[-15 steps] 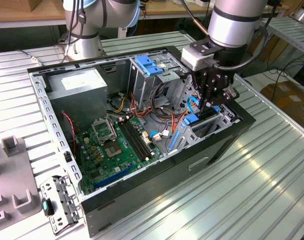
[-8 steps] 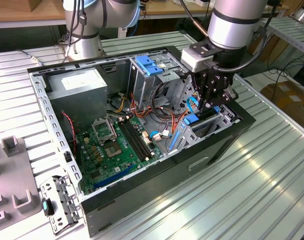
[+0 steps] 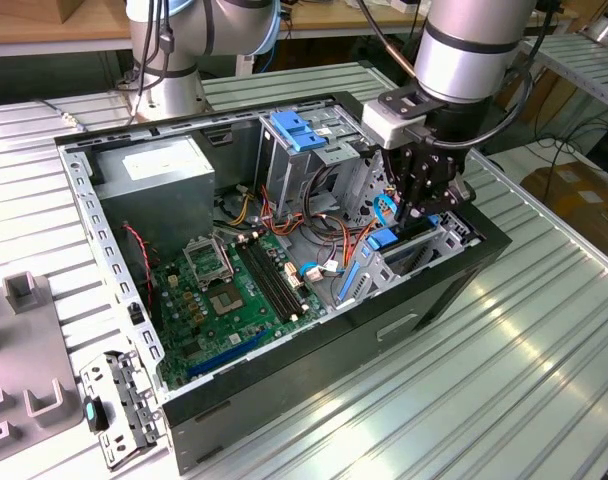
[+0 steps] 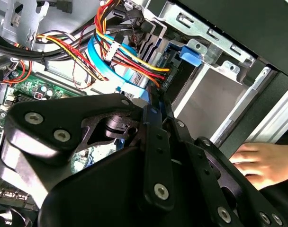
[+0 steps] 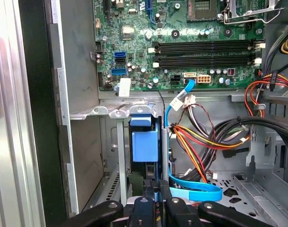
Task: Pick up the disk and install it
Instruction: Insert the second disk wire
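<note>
Disk (image 5: 145, 146) stands on edge in the drive bay (image 3: 424, 250) of the open PC case (image 3: 439, 290), directly below the tool (image 3: 420, 200), blue rail facing up in the first wrist view. Tool fingers (image 5: 153, 201) are narrow, shut at the disk's top edge; in the second wrist view the tool (image 4: 156, 106) is shut the same way. Just beside the tool, a blue flat cable (image 5: 193, 189) and a red-yellow-orange wire bundle (image 5: 201, 142) loop past the disk. Beyond the tool sits the green motherboard (image 3: 219, 290), with a grey power supply (image 3: 164, 175) further off. A blue latch plate (image 3: 296, 130) sits behind the tool on the upper cage. A person's hand (image 4: 265, 163) rests at the edge of the desk, clear of the case. Case sits on a ribbed metal desk (image 3: 504, 380).
</note>
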`<state>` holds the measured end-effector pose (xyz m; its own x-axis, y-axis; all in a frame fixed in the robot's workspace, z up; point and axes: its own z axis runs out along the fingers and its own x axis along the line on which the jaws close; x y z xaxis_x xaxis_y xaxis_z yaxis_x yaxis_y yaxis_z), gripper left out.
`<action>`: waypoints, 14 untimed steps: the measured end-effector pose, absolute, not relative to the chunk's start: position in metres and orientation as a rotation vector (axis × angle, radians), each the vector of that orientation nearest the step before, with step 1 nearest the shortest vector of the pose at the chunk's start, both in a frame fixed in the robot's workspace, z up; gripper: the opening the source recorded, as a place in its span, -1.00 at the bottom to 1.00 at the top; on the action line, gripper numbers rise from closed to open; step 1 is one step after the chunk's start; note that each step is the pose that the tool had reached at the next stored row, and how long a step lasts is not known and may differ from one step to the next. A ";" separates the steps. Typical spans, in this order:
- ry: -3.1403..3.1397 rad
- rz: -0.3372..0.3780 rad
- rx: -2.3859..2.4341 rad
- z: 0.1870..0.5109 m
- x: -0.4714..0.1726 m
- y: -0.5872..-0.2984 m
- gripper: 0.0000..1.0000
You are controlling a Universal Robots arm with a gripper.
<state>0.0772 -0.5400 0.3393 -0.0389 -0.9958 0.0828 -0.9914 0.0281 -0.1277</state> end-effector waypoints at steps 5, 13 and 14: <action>2.231 -0.234 -2.158 0.349 0.077 -0.540 -0.53; 2.232 -0.235 -2.158 0.355 0.077 -0.540 -0.56; 2.232 -0.235 -2.158 0.355 0.077 -0.540 -0.56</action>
